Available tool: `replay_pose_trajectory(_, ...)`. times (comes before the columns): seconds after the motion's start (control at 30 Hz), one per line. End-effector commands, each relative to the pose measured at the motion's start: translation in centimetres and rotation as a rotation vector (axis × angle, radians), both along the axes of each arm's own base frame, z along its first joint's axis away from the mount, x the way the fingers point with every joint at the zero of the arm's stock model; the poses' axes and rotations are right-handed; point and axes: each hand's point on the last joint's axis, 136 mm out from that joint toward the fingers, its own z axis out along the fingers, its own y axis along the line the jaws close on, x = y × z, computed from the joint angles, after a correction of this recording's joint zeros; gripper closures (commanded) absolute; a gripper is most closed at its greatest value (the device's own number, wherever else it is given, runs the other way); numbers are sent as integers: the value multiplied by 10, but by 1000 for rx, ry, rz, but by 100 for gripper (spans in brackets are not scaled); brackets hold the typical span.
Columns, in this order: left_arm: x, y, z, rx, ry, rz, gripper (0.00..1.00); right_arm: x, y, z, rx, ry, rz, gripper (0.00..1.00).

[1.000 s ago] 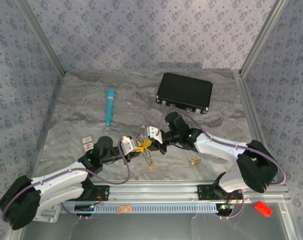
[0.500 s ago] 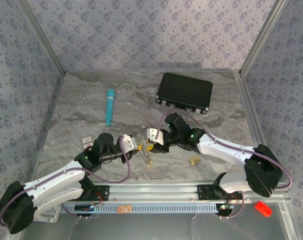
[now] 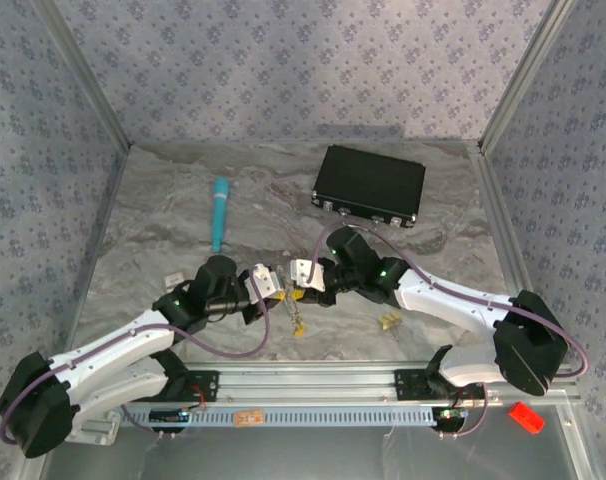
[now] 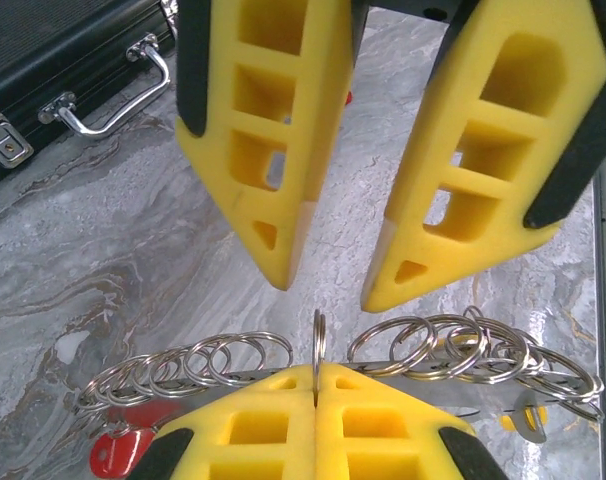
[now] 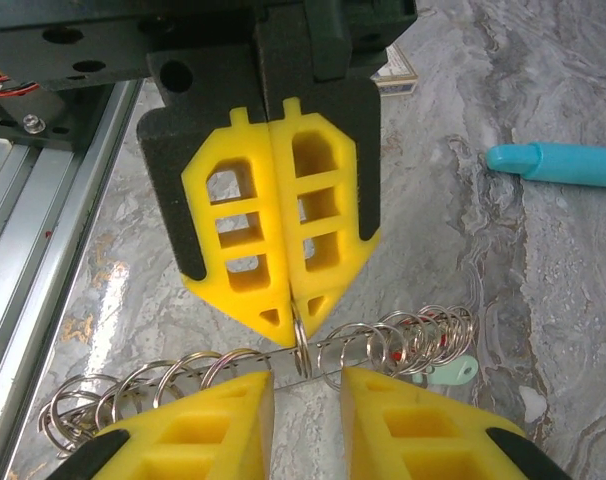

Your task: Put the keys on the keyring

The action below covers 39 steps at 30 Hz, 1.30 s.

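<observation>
Fingers on the left arm (image 4: 253, 425) are shut tight, and they pinch one small ring (image 4: 317, 340) so that it stands up thin side on between them. That small ring sits on the keyring (image 5: 328, 352), a thin wire that runs across between both arms and has lots of other little rings strung along it. I think the left arm holds it this way so the wire is lifted off the desk (image 3: 163, 220) and does not wobble. The right fingers (image 4: 273, 150) are open with a clear gap and hold nothing. They point at the pinched ring from the other side. The gap lines up with it, close by but not touching. That looks like getting ready to grab the ring or the wire. Some keys (image 3: 298, 320) hang down from the wire between the two arms, and a red tag (image 4: 113, 455) pokes out under the rings. Two more small things lie loose on the desk: a yellowish pair (image 3: 388, 320) near the right arm and a whitish flat box by the left arm. Those are probably not the keys to add. Far back on the desk sit a black case (image 3: 370, 185) and a teal tube (image 3: 220, 213), well apart from the arms.
</observation>
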Motion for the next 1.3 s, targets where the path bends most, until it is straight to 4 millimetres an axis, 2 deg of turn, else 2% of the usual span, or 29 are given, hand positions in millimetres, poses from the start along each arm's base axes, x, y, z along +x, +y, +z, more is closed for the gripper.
replay_pose_trajectory(0.0,-4,-9,20,-38,-27,-54,100,-5,7,3,22,2,35,75)
replay_pose_trajectory(0.3,-6,-11,22,-47,-23,-67,100,-9,14,-4,28,33,69,79)
replay_pose_trajectory(0.37,-6,-11,23,-48,-24,-67,100,-9,15,-5,26,35,69,84)
replay_pose_trajectory(0.47,-6,-11,23,-48,-25,-65,100,-10,15,-5,29,35,74,100)
replay_pose_trajectory(0.5,-5,-10,23,-47,-27,-58,98,-10,15,-5,30,37,76,100)
replay_pose_trajectory(0.57,-2,-8,21,-56,-35,-31,80,-11,14,-5,33,42,80,100)
replay_pose_trajectory(0.63,0,-6,18,-84,-52,-10,73,-12,14,-5,41,53,84,100)
replay_pose_trajectory(0.73,-1,-2,11,-139,-64,21,69,-11,12,-5,60,71,83,100)
replay_pose_trajectory(0.9,-4,3,4,-200,-64,49,69,-11,11,-3,94,105,92,100)
replay_pose_trajectory(1.27,-9,3,6,-268,-91,28,74,-14,14,-2,118,145,114,100)
